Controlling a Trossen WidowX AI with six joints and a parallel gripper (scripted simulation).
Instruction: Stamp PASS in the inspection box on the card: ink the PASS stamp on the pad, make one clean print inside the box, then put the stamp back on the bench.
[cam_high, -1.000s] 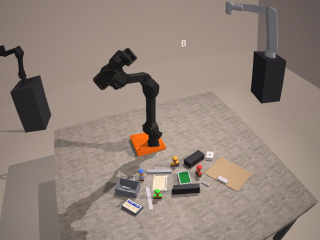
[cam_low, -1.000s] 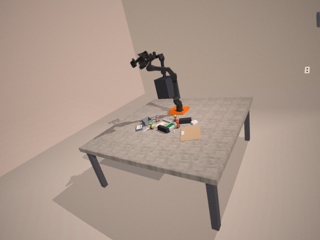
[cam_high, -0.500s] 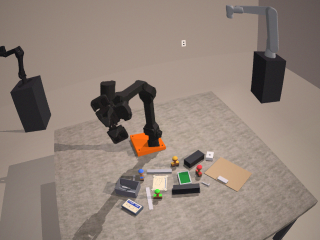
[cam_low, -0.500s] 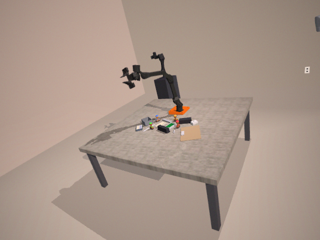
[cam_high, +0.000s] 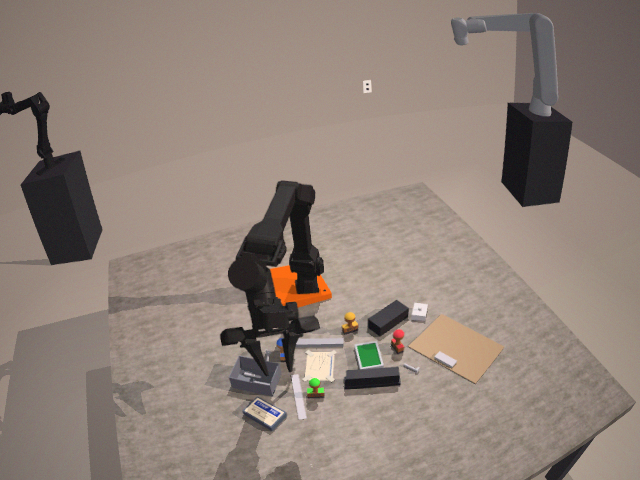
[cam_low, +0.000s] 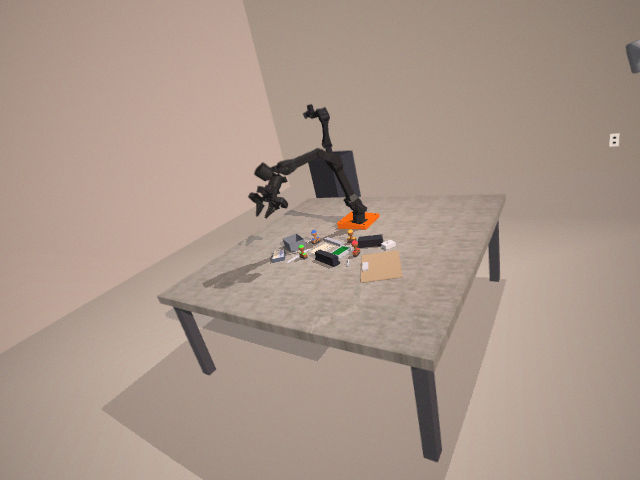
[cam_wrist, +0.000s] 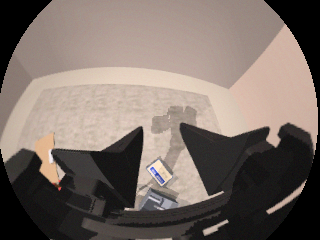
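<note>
Beige walls, grey table (cam_low: 330, 320), two dark pedestals (cam_high: 61, 206).

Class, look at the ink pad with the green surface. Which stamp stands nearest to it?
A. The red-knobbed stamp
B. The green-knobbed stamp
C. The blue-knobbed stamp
A: the red-knobbed stamp stands right beside the ink pad; the other two stamps stand farther off.

A grey tray (cam_high: 254, 378) sits on the desk (cam_high: 465, 268) near two black blocks (cam_high: 387, 316) and brown cardboard (cam_high: 457, 347).

A mottled, matt stone-like table (cam_high: 465, 268); a matt cardboard-brown sheet (cam_high: 460, 343); a matt black arm (cam_high: 279, 222).
</note>
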